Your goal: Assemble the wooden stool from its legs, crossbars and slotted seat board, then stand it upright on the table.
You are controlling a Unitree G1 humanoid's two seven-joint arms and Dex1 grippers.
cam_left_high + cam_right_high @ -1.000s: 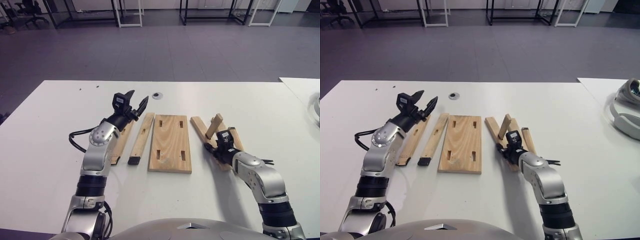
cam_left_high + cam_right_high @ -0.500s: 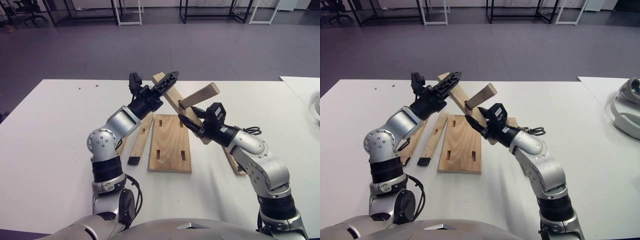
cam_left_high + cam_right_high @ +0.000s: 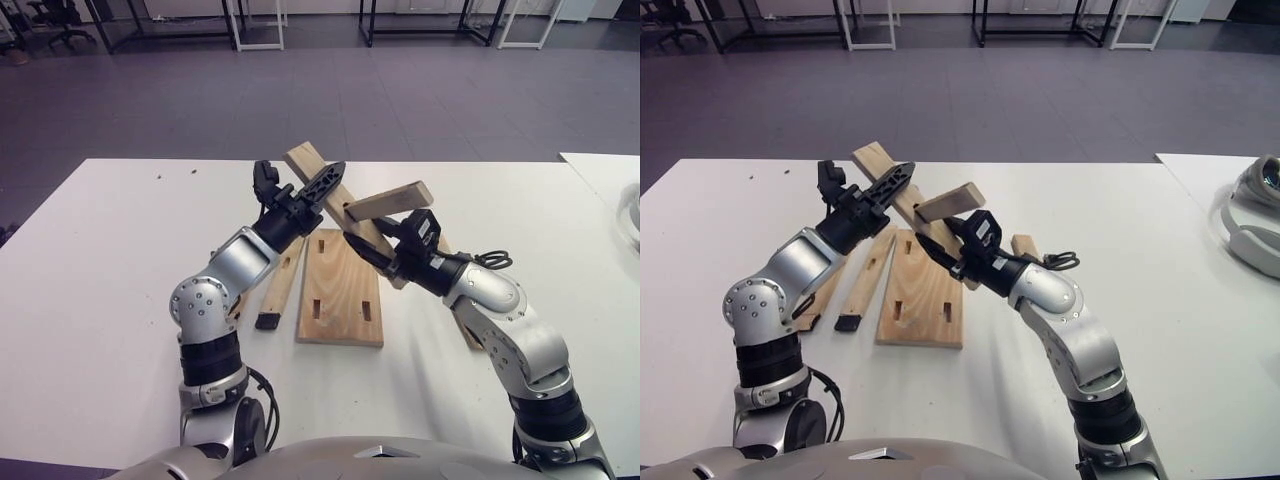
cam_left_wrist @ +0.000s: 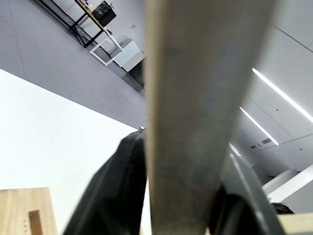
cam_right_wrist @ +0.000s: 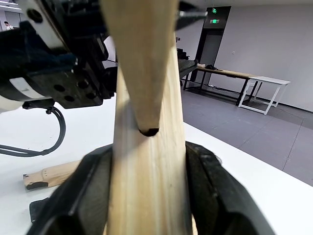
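A wooden leg (image 3: pixel 304 159) with a short crossbar (image 3: pixel 392 200) sticking out of it is held tilted above the slotted seat board (image 3: pixel 340 292). My left gripper (image 3: pixel 322 188) is shut on the leg's upper part, wood between its fingers (image 4: pixel 115 196). My right gripper (image 3: pixel 372 245) is shut on the same leg (image 5: pixel 146 171) lower down, just under the crossbar (image 5: pixel 142 58). The seat board lies flat on the white table (image 3: pixel 90 260). A loose leg (image 3: pixel 283 272) lies left of the board, another (image 3: pixel 236 305) under my left arm. One more wooden piece (image 3: pixel 467 328) lies behind my right forearm.
A headset (image 3: pixel 1252 215) rests on the table's far right. A second white table (image 3: pixel 610 170) stands at the right edge. Grey floor with black and white table frames lies beyond the far edge. A thin cable (image 3: pixel 495 260) loops off my right wrist.
Several seconds ago the leg with its crossbar lay right of the board and my left gripper was open. My right gripper lifted it, the left shut on its upper part; both since shifted slightly left.
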